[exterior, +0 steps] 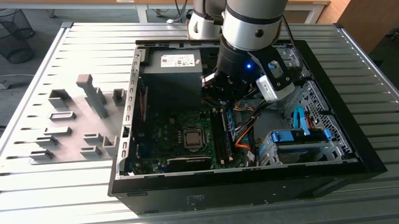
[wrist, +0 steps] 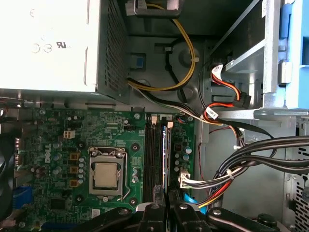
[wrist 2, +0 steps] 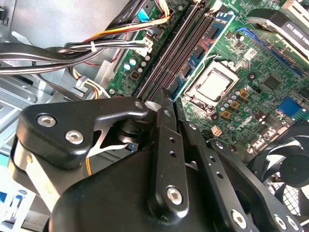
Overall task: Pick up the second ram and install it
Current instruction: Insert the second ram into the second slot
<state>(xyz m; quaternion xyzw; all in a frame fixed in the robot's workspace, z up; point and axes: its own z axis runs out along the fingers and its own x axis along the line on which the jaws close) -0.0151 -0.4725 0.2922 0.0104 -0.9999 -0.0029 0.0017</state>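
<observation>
Slatted metal table (exterior: 74,186) carries the open computer case (exterior: 349,140); the gripper (wrist: 167,209), fingers nearly together, pinches the second ram (wrist: 168,159) edge-up, its long axis running straight out from the fingertips along the motherboard slots (wrist: 153,154).

the computer case (exterior: 349,154) lies open on the slatted table (exterior: 74,186). the plastic blocks (exterior: 81,121) sit beside it, toward the exterior view's left. inside, the motherboard (exterior: 181,140) lies between the power supply (exterior: 171,70) and the near wall, the drive bay (exterior: 299,140) toward the exterior view's right.

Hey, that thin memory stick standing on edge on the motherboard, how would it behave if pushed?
The second ram shows as a thin flat board on edge, so it is probably light and stiff lengthwise, yet could bend or crack under sideways force. Standing among the long memory slots, it probably won't slide or roll.
</observation>
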